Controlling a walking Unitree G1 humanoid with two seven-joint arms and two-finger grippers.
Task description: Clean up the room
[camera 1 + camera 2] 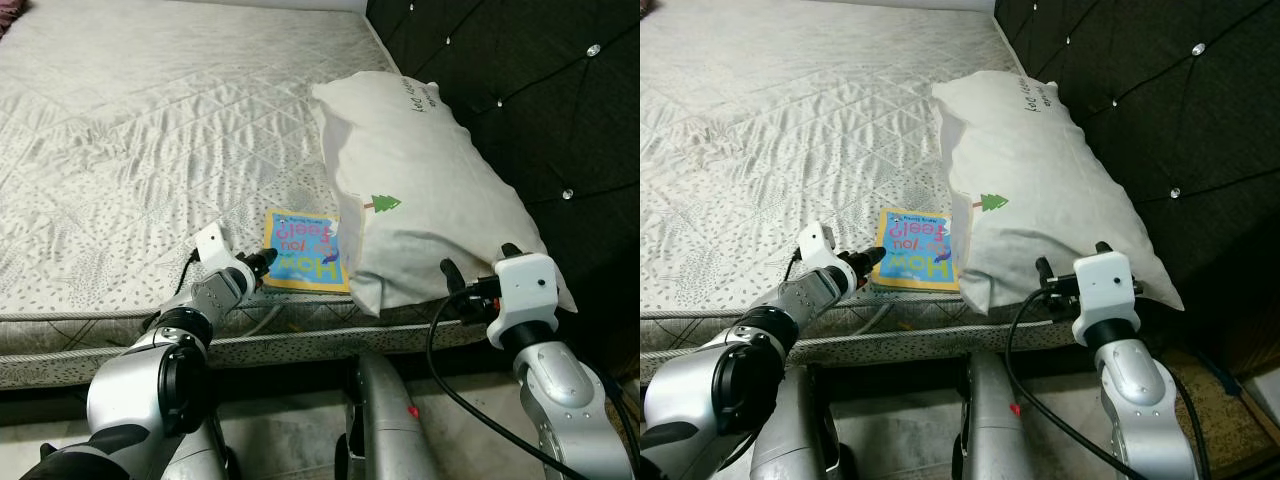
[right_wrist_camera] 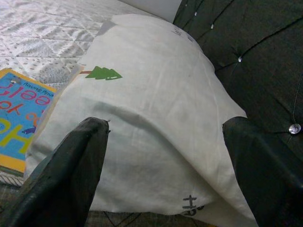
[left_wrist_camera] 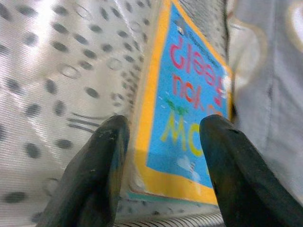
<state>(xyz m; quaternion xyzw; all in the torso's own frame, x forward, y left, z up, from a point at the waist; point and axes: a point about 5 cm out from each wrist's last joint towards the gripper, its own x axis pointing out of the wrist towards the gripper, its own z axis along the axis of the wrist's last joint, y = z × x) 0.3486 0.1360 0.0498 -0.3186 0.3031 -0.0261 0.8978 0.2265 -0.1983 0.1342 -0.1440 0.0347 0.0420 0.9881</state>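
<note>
We see a blue, yellow-bordered children's book near the mattress edge, tucked partly under the cream pillow. Our left gripper straddles its corner, fingers apart; our right gripper gapes wide at the pillow.

one pillow, one book, one mattress, two claws

Quilted bed with book, pillow
</note>
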